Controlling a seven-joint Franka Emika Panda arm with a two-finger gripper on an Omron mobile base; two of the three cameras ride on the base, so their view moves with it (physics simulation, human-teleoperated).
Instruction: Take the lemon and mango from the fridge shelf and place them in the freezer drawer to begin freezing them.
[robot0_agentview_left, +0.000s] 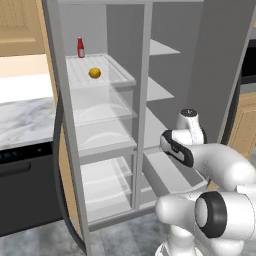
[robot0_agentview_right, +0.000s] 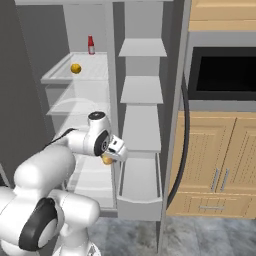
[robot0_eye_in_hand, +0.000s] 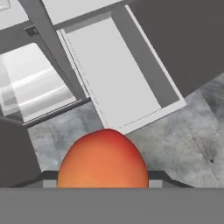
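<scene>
1. Here, the small rounded mango, smooth and orange with a red blush on top, sits at the bottom centre of the hand view.
2. The small round deep-yellow lemon rests on the pale translucent ribbed fridge shelf, upper left of the left base view, in front of a red bottle with a white cap.
3. The shallow, boxy, pale grey-white freezer drawer stands pulled out, a long flat rectangle with low walls, in the upper centre of the hand view.
4. Below the drawer lies a mottled grey stone floor; light wood cabinets and a dark built-in oven occupy the right of the right base view.
5. The two-finger gripper has its jaws clamped on the mango, above the floor near the drawer's front.
</scene>
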